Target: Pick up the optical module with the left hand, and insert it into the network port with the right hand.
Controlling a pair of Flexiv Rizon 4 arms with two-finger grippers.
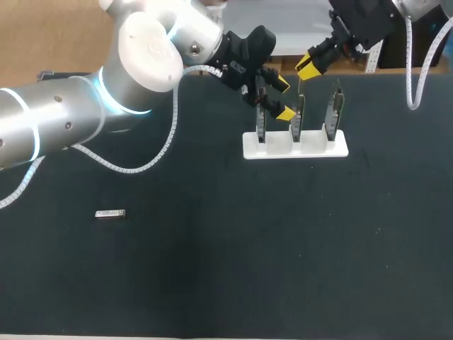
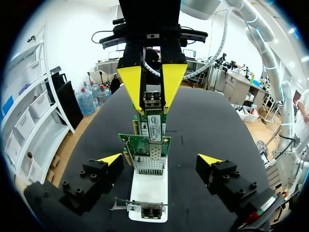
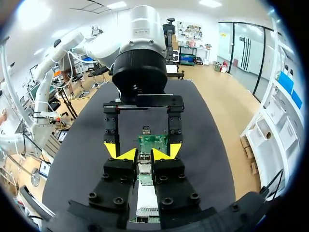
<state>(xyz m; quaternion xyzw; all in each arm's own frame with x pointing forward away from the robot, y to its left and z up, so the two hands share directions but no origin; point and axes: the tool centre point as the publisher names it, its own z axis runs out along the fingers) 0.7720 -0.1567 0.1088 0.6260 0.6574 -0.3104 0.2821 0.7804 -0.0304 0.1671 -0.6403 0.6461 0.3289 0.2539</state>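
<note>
The optical module (image 2: 152,98) is pinched in the right claw (image 3: 145,153) above the network cards (image 1: 299,117), toward the far edge of the bench (image 1: 212,283); the left claw (image 2: 160,159) is spread. Likely light, rigid, slick: flat sides should be gripped.

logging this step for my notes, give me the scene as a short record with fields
stand: white, three cards upright in it
left gripper: open, empty, close by the cards
right gripper: shut on a module, above the middle card
spare module: flat on the table, away from both grippers, on the left arm's side
insertion: cannot tell if the held module is seated in the port
</note>
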